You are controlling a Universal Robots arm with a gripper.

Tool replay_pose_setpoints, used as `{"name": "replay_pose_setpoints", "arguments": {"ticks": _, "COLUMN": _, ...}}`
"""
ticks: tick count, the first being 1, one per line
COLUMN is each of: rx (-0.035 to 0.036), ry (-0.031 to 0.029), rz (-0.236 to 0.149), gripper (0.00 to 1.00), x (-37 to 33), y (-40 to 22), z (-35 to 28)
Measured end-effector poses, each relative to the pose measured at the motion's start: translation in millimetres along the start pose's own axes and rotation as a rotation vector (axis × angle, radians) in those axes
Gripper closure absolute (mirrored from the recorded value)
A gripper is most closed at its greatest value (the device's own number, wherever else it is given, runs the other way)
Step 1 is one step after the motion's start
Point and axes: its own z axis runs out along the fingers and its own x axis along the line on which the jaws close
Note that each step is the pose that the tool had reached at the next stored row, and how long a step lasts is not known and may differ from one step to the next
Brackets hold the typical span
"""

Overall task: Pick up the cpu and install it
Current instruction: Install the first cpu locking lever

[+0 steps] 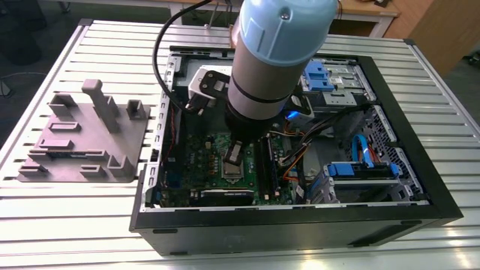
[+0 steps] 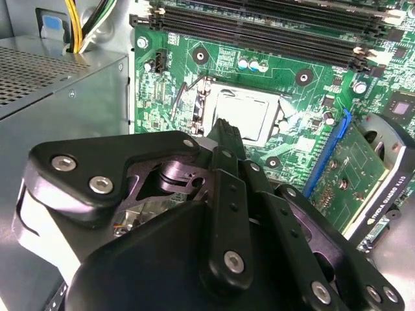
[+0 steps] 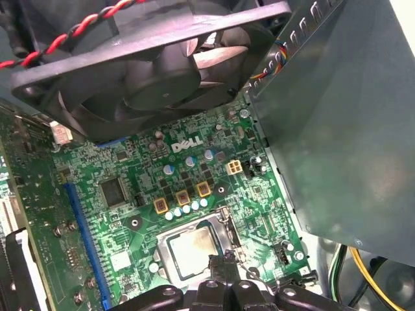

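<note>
Slatted metal table [image 1: 67, 214] carries an open black computer case [image 1: 300, 225]. Inside, the black gripper [image 3: 224, 267], fingers closed together and empty, hangs just above the silver square cpu [image 3: 192, 245] seated in the green motherboard [image 2: 194, 71] socket. Only the exterior view shows the grey-blue arm [image 1: 270, 62] upright.

Items counted: one open computer case [image 1: 420, 194]; one green motherboard [image 3: 130, 214] inside; one cpu [image 3: 191, 248] in its socket; one black fan [image 3: 149, 65]; one gray fixture tray [image 1: 75, 140] on one slatted table [image 1: 75, 225].
</note>
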Motion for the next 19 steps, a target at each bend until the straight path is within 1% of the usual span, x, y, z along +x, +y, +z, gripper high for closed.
{"name": "replay_pose_setpoints", "arguments": {"ticks": 8, "rx": -0.0001, "ry": 0.0000, "rz": 0.000, "gripper": 0.90, "x": 0.4, "y": -0.1, "z": -0.1}}
{"name": "replay_pose_setpoints", "arguments": {"ticks": 15, "rx": -0.0001, "ry": 0.0001, "rz": 0.000, "gripper": 0.90, "x": 4.4, "y": -2.2, "z": -0.9}}
{"name": "replay_pose_setpoints", "arguments": {"ticks": 17, "rx": -0.0001, "ry": 0.0000, "rz": 0.000, "gripper": 0.90, "x": 2.7, "y": -6.5, "z": -1.1}}
{"name": "replay_pose_setpoints", "arguments": {"ticks": 19, "rx": -0.0004, "ry": 0.0002, "rz": 0.000, "gripper": 0.90, "x": 0.2, "y": -13.0, "z": -1.5}}
